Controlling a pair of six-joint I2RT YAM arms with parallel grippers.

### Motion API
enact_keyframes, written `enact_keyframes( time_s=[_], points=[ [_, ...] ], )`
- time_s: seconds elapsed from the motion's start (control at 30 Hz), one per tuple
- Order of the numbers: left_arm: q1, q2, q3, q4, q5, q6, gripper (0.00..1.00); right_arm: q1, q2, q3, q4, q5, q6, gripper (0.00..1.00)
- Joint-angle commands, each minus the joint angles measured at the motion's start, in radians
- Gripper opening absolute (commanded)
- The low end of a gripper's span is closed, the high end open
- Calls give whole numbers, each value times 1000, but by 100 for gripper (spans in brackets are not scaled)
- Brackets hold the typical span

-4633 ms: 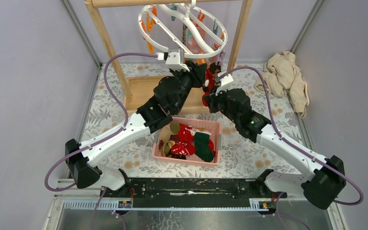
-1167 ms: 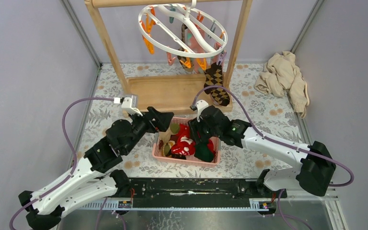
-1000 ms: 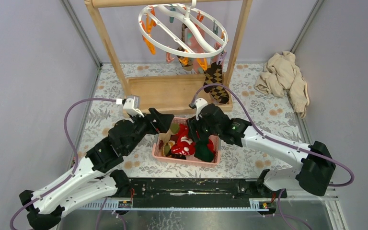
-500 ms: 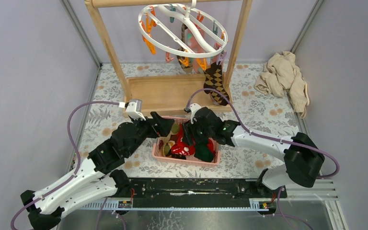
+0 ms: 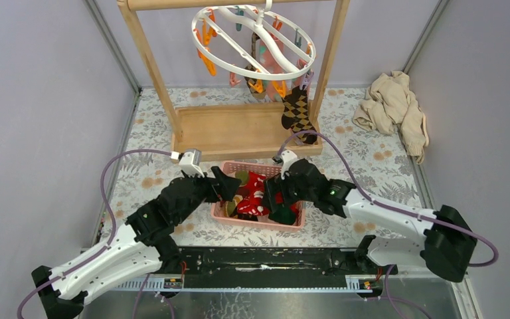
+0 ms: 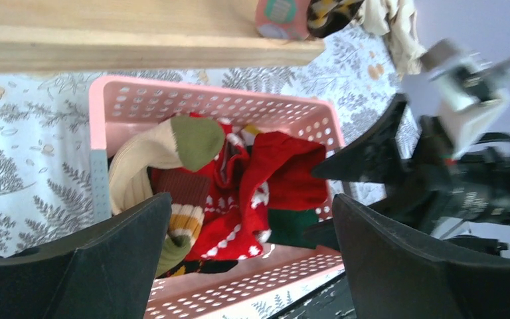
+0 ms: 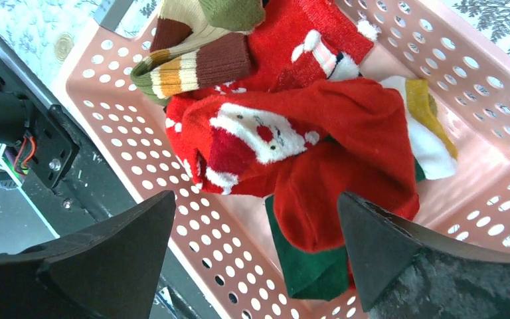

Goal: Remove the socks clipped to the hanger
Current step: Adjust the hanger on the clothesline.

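Both arms low over the pink perforated plastic basket [image 5: 260, 224], centre frame. Left end effector [image 6: 251, 199]: jaws spread wide, nothing held. Right end effector [image 7: 255, 196]: same, wide apart, empty, above a red Santa-print sock [image 7: 259, 136] lying w/ others in the basket. Top centre: round white plastic ring hanger [image 5: 226, 63] on the wooden rack frame [image 5: 147, 60], brown-beige argyle sock [image 5: 297, 109] clipped at its lower-right edge.

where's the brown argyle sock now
In the top view the argyle sock hangs from the hanger at its near-right rim, beside the rack's right post, above the wooden base.
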Motion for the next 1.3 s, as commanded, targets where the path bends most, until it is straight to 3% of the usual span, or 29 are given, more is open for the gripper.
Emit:
enact_keyframes(
  time_s=[0.0, 0.27, 0.47, 0.67, 0.87, 1.27],
  points=[
    [2, -30, -67, 19, 13, -29, 99, 6, -108, -25, 4, 61, 44, 100],
    [3, -45, -95, 3, 95, -31, 99, 6, -349, -118, -52, 181, 155, 100],
    [3, -140, -111, -44, 79, -42, 99, -20, -441, -151, -76, 353, 187, 93],
    [2, -154, -118, -35, 51, -56, 99, -329, -395, -141, -1, 60, 153, 89],
    [1, -92, -120, -10, 51, -60, 99, -484, -350, -145, 71, -39, 132, 88],
    [1, -6, -100, -2, 89, -78, 99, -510, -345, -210, 170, -77, 124, 89]
  ],
)
